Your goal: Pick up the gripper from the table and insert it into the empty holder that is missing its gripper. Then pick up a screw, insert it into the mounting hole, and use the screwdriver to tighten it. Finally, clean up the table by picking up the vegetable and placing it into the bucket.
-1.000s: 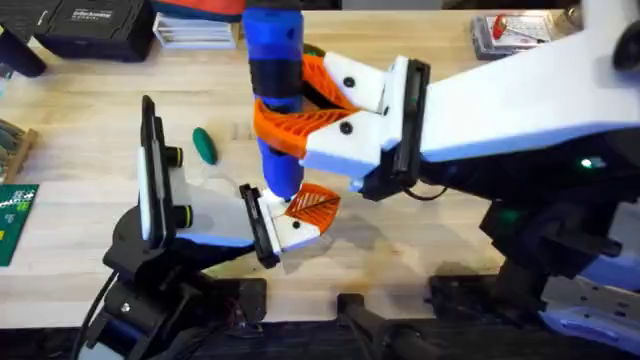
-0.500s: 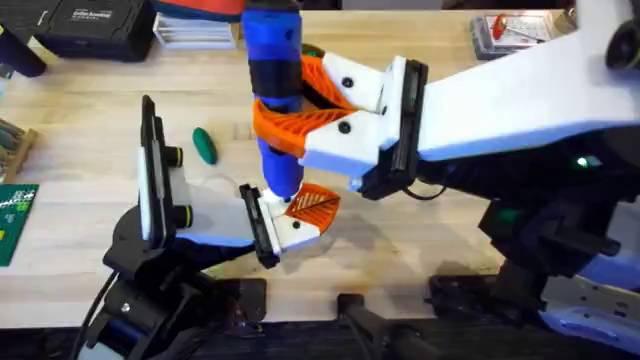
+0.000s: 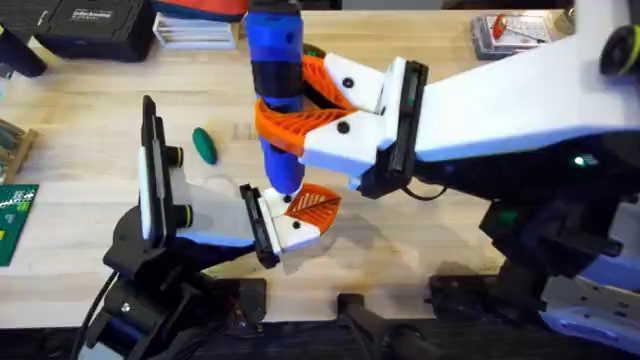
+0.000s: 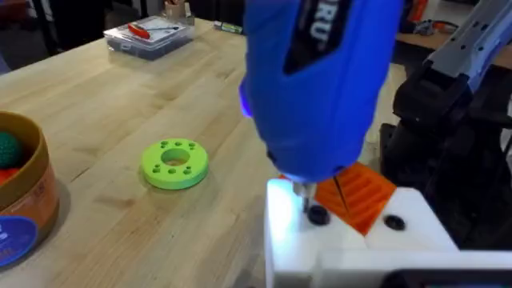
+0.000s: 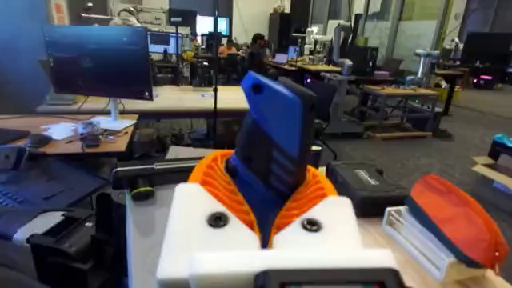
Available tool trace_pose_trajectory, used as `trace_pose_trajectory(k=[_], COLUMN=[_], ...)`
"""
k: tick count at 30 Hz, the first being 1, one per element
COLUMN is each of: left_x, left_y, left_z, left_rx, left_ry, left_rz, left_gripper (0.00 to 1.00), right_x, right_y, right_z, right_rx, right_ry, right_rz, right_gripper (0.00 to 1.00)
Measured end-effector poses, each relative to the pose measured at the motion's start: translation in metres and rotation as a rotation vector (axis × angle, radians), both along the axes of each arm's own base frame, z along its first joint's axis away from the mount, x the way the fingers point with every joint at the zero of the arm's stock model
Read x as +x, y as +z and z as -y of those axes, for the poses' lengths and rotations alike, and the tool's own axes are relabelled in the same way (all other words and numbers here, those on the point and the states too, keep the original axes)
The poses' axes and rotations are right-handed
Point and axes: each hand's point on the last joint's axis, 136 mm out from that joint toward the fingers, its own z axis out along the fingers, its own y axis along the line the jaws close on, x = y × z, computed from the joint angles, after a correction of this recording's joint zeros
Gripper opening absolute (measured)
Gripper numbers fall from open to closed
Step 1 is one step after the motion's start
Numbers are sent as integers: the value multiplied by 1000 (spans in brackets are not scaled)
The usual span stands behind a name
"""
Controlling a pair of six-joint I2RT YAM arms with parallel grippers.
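We have the right gripper [image 3: 300,105] clamped on the thick bright-blue cylindrical powered screwdriver [image 3: 274,80], orange ribbed pads [image 5: 304,200] wrapping the barrel mid-body, tool near upright. Its thin tip [image 4: 306,196] sits directly below, on a dark screw [image 4: 318,214] in the white angular plastic holder [image 4: 344,240], with the orange ribbed wedge gripper [image 4: 356,196] already seated just beside the tip. That holder is on the left gripper [image 3: 290,215]; its jaws are closed. We'd judge the driver stiff, top-heavy, its smooth plastic shell prone to twisting under torque, so the mid-barrel hold looks right. Farther out, beyond the left arm, the small dark-green oblong toy vegetable [image 3: 205,146] lies on the wooden table [image 3: 90,110]; the yellow-orange bucket [image 4: 24,200] is well off.
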Motion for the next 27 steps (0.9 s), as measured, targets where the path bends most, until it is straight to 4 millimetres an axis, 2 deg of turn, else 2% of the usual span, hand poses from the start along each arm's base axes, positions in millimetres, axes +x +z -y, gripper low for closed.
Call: trace_pose_trajectory(k=[27], left_x=[0], left_y=[0], left_z=[0], left_rx=[0], left_ry=[0], left_rz=[1], left_gripper=[5], right_x=[-1], right_y=[5], right_z=[1], right_rx=[21], right_ry=[5], right_rz=[-7], right_gripper=[23])
